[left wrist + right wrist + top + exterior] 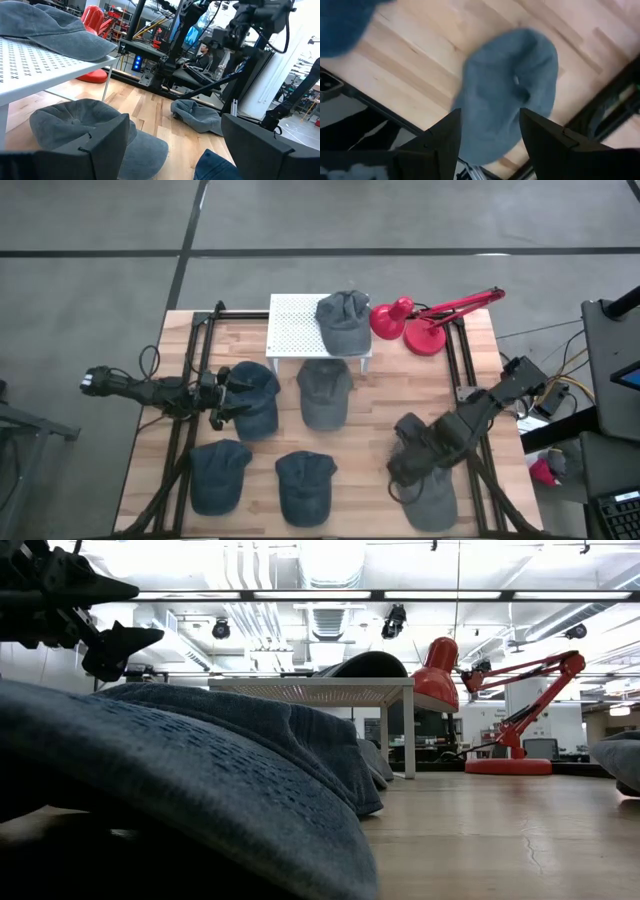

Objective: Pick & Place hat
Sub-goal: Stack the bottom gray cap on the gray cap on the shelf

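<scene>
Several caps lie crown-up on the wooden table. One grey cap (343,320) sits on a white perforated stand (290,330), and another grey cap (325,395) lies in front of it. Three blue caps (252,398) (218,475) (304,485) lie to the left and near. My right gripper (405,465) (490,117) is open, pointing down over a grey cap (428,485) (512,90) at the near right, with a finger on either side of its brim end. My left gripper (228,395) (175,125) (115,640) is open and level, hovering at the left blue cap.
A red desk lamp (425,320) (500,700) stands at the far right beside the stand. Black frame rails (195,360) run along both table sides. Bare wood (370,420) shows between the middle caps and the right gripper. Monitors and equipment fill the room behind.
</scene>
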